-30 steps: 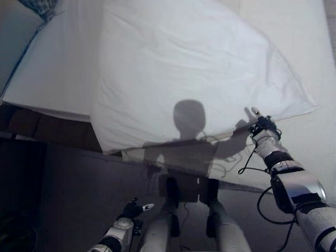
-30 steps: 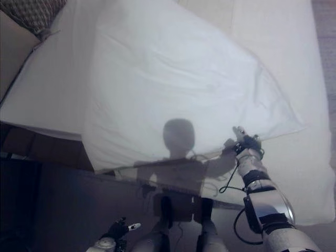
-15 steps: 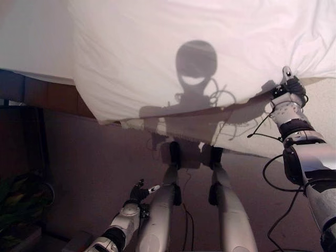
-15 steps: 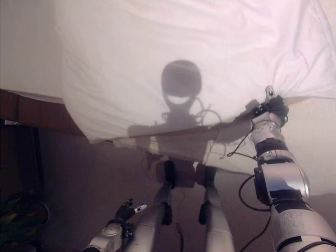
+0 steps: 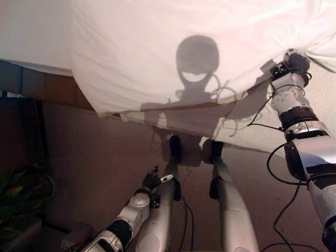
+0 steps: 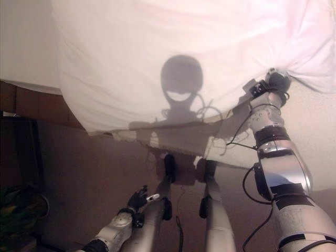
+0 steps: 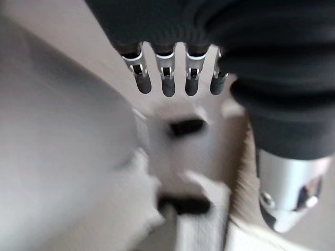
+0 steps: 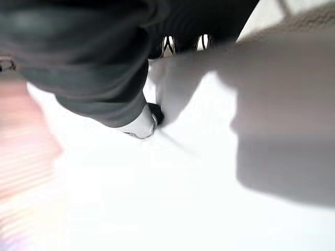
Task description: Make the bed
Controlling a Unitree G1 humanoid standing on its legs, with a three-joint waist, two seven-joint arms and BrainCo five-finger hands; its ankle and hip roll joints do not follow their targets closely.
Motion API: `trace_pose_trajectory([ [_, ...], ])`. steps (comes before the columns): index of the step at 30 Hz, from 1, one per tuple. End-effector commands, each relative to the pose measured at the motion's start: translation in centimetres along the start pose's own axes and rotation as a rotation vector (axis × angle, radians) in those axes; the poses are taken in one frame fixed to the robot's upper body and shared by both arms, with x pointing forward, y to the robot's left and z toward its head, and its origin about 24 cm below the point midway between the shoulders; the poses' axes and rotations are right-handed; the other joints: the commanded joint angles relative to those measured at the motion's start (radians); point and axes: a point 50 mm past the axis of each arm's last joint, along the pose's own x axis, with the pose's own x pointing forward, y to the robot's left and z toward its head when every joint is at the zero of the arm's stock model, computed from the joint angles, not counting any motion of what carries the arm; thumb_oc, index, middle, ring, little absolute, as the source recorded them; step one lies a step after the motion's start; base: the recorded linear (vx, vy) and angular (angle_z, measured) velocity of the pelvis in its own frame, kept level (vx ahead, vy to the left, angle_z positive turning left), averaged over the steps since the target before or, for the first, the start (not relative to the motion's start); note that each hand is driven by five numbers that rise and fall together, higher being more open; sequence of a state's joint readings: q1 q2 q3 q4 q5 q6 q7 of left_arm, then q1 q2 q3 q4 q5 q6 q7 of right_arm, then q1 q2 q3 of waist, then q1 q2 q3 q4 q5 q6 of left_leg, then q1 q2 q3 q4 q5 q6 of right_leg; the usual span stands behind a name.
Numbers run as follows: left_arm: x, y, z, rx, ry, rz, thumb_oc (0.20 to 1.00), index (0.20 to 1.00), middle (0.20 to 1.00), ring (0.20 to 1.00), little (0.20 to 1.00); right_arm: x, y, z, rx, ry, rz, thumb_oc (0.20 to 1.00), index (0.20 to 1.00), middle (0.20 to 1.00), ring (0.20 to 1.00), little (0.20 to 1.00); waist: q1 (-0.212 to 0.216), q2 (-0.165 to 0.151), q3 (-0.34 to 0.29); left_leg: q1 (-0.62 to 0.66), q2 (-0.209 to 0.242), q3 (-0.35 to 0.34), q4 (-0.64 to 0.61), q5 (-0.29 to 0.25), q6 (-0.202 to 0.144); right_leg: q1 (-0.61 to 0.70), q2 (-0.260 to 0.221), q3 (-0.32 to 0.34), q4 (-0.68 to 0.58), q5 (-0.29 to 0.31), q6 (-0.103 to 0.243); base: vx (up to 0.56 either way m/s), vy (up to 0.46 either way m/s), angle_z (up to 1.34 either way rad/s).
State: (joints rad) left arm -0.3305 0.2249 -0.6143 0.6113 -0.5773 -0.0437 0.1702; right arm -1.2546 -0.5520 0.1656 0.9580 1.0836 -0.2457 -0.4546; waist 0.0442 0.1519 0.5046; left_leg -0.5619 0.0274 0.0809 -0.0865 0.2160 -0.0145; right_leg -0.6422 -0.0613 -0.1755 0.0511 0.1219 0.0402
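Observation:
A white duvet [image 5: 157,52] lies spread over the bed, its near edge hanging over the bedside. At that edge's right end, my right hand [image 5: 294,63] is shut on a bunched fold of it, with creases fanning out from the grip. The right wrist view has the thumb [image 8: 144,123] pressed into the white cloth [image 8: 183,172], with the fingers curled in above. My left hand [image 5: 152,181] hangs low over the floor, away from the bed. Its fingers [image 7: 167,78] are straight and hold nothing.
The bare white mattress [image 5: 325,105] shows to the right, below the duvet's edge. A brown wooden bed frame [image 5: 52,94] runs under the bed at the left. Green and dark clutter [image 5: 21,194] sits on the floor at the lower left.
The camera has tipped down towards the floor. My right hand has closed round the duvet's edge and pushed it farther onto the bed. My left hand has dropped slightly.

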Motion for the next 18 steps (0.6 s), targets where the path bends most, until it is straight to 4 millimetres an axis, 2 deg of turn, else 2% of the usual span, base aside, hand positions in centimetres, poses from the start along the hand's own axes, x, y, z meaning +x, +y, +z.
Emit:
trace_pose_trajectory([
  [1,-0.1,-1.4,1.5,-0.047,-0.043,-0.112,1.0,1.0,1.0,1.0,1.0,-1.2,4.5,2.4,0.099,-0.116,0.194,0.2,0.2,0.2,0.2,0.2,-0.014,-0.069,0.015,0.044,-0.053,0.027,0.081,-0.104,-0.047,0.065,-0.038,0.037,0.036,-0.009,0.092,-0.03,0.047,0.03],
  [2,0.2,-3.4,4.0,-0.101,-0.098,-0.202,1.0,1.0,1.0,1.0,1.0,-1.8,5.0,1.6,0.114,-0.095,0.228,0.2,0.2,0.2,0.2,0.2,-0.033,-0.081,0.013,0.06,-0.055,0.032,0.097,-0.115,-0.045,0.082,-0.04,0.047,0.04,-0.01,0.093,0.0,0.0,0.0],
  [3,0.2,-3.4,4.0,-0.101,-0.097,-0.202,1.0,1.0,1.0,1.0,1.0,-1.8,5.0,1.6,0.114,-0.096,0.227,0.2,0.2,0.2,0.2,0.2,-0.032,-0.081,0.015,0.062,-0.055,0.032,0.098,-0.116,-0.045,0.085,-0.041,0.047,0.04,-0.011,0.093,-0.03,0.055,-0.03],
  [4,0.4,-4.8,5.7,-0.148,-0.127,-0.26,1.0,1.0,1.0,1.0,1.0,-2.4,5.2,0.5,0.1,-0.071,0.248,0.2,0.2,0.2,0.2,0.2,-0.049,-0.092,0.012,0.079,-0.056,0.039,0.109,-0.125,-0.042,0.098,-0.042,0.052,0.049,-0.015,0.094,-0.03,0.044,0.01],
  [5,0.7,-5.6,6.3,-0.171,-0.118,-0.287,1.0,1.0,1.0,1.0,1.0,-2.6,5.4,0.2,0.074,-0.061,0.268,0.2,0.2,0.2,0.2,0.2,-0.057,-0.095,0.014,0.086,-0.057,0.045,0.116,-0.129,-0.043,0.102,-0.044,0.055,0.057,-0.016,0.095,-0.03,0.044,0.01],
  [9,1.8,-6.6,7.6,-0.184,-0.099,-0.301,1.0,1.0,1.0,1.0,1.0,-3.1,5.4,-0.8,0.016,-0.038,0.306,0.2,0.2,0.2,0.2,0.2,-0.08,-0.103,0.011,0.117,-0.06,0.054,0.114,-0.131,-0.043,0.13,-0.049,0.068,0.059,-0.016,0.096,-0.03,0.025,-0.06],
  [10,2.5,-7.6,8.3,-0.216,-0.08,-0.297,1.0,1.0,1.0,1.0,1.0,-3.4,5.4,-1.8,0.01,-0.005,0.311,0.2,0.2,0.2,0.2,0.2,-0.093,-0.107,0.005,0.135,-0.059,0.06,0.108,-0.129,-0.044,0.146,-0.051,0.07,0.053,-0.014,0.096,-0.02,0.02,-0.07],
  [13,2.9,-7.9,8.7,-0.283,-0.059,-0.286,1.0,1.0,1.0,1.0,1.0,-4.2,5.5,-2.8,0.004,0.017,0.335,0.2,0.2,0.2,0.2,0.2,-0.104,-0.113,0.003,0.155,-0.059,0.07,0.1,-0.128,-0.043,0.157,-0.049,0.077,0.046,-0.01,0.097,-0.02,0.024,-0.07],
  [15,3.2,-9.0,8.9,-0.407,-0.017,-0.29,1.0,1.0,1.0,1.0,1.0,-5.0,5.4,-3.9,0.005,0.047,0.351,0.2,0.2,0.2,0.2,0.2,-0.115,-0.122,-0.002,0.169,-0.06,0.081,0.095,-0.131,-0.043,0.163,-0.046,0.083,0.043,-0.007,0.099,0.0,0.013,-0.14],
  [16,3.2,-9.0,8.9,-0.407,-0.017,-0.29,1.0,1.0,1.0,1.0,1.0,-5.0,5.4,-3.9,0.005,0.047,0.351,0.2,0.2,0.2,0.2,0.2,-0.115,-0.122,-0.002,0.17,-0.06,0.081,0.095,-0.131,-0.043,0.163,-0.046,0.083,0.043,-0.007,0.099,-0.02,0.001,-0.21],
  [17,3.4,-10.7,9.4,-0.613,0.033,-0.292,1.0,1.0,1.0,1.0,1.0,-5.7,5.4,-4.9,0.01,0.073,0.353,0.2,0.2,0.2,0.2,0.2,-0.127,-0.135,-0.008,0.181,-0.059,0.094,0.091,-0.132,-0.043,0.17,-0.044,0.093,0.038,-0.002,0.102,-0.02,-0.004,-0.18],
  [18,3.4,-10.8,9.4,-0.614,0.033,-0.293,1.0,1.0,1.0,1.0,1.0,-5.7,5.4,-4.9,0.01,0.072,0.354,0.2,0.2,0.2,0.2,0.2,-0.127,-0.134,-0.007,0.182,-0.059,0.095,0.09,-0.132,-0.043,0.17,-0.044,0.094,0.037,-0.001,0.102,-0.03,-0.009,-0.17],
])
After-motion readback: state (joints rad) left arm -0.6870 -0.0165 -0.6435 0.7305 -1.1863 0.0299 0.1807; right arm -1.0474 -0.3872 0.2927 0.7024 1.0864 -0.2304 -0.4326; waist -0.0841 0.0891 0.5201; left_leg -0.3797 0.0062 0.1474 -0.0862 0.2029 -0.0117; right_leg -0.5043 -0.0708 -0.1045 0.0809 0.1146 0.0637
